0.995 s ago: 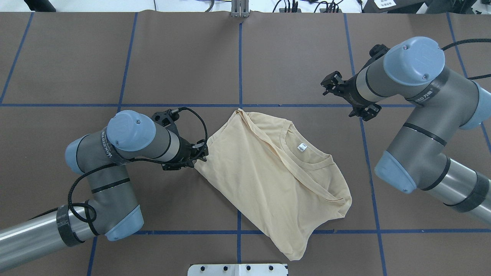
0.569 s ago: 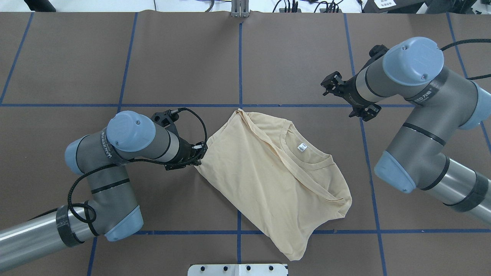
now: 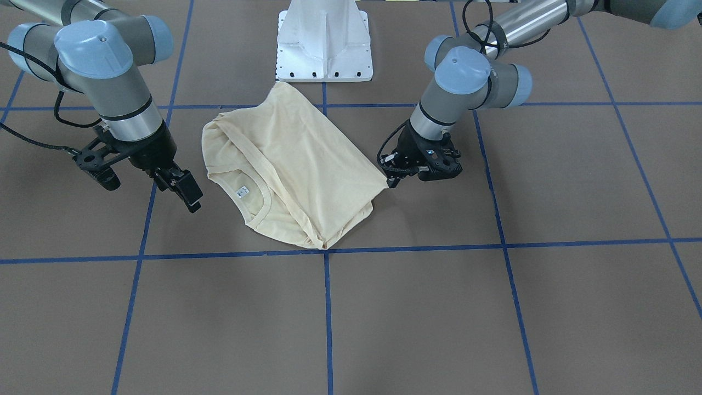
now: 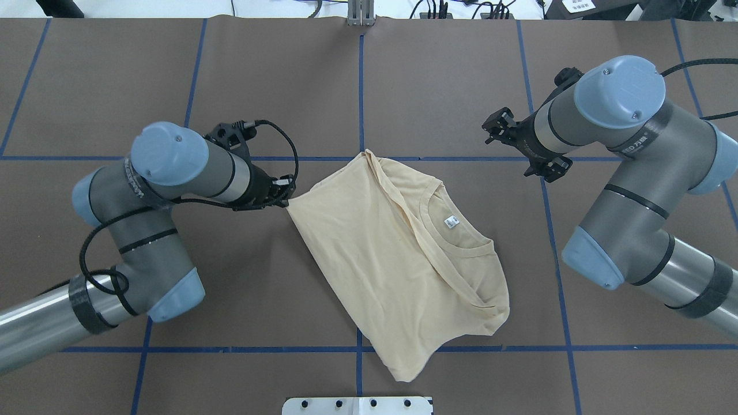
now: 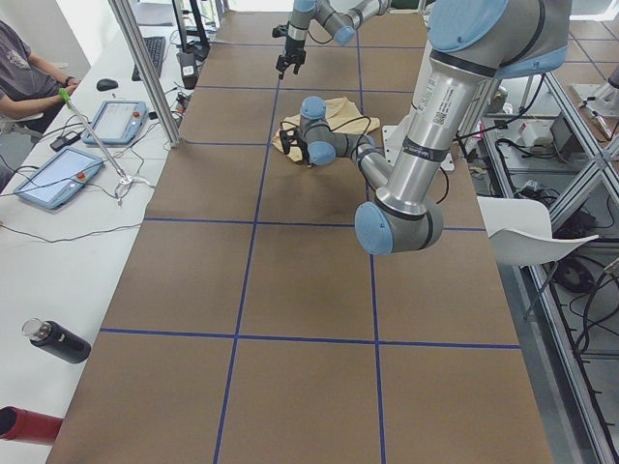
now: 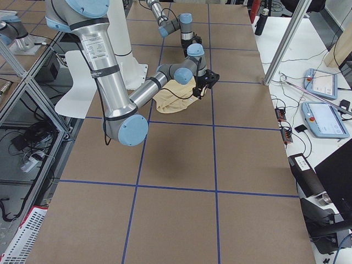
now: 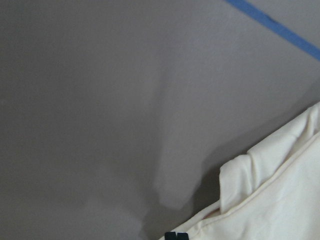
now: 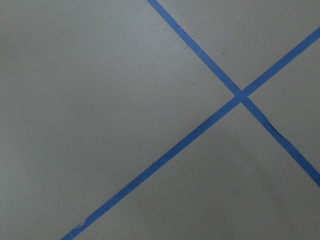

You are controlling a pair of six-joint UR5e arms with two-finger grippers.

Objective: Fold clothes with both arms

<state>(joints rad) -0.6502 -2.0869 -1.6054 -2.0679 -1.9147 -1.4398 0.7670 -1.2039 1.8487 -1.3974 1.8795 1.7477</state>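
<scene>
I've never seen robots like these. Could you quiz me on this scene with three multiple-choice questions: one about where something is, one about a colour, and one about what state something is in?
1. Which arm's gripper is at a corner of the T-shirt?
A. the left one
B. the right one
C. both

2. What colour are the tape lines on the table?
A. red
B. white
C. blue

3. How does the T-shirt lie?
A. spread flat with both sleeves out
B. folded over itself on the table
C. lifted wholly into the air

Answers:
1 A: the left gripper meets the T-shirt's pulled corner, while the right gripper hangs apart from it over the table.
2 C: the grid is blue on a brown surface.
3 B: layers overlap, no sleeve sticks out, and it rests on the table.
</scene>
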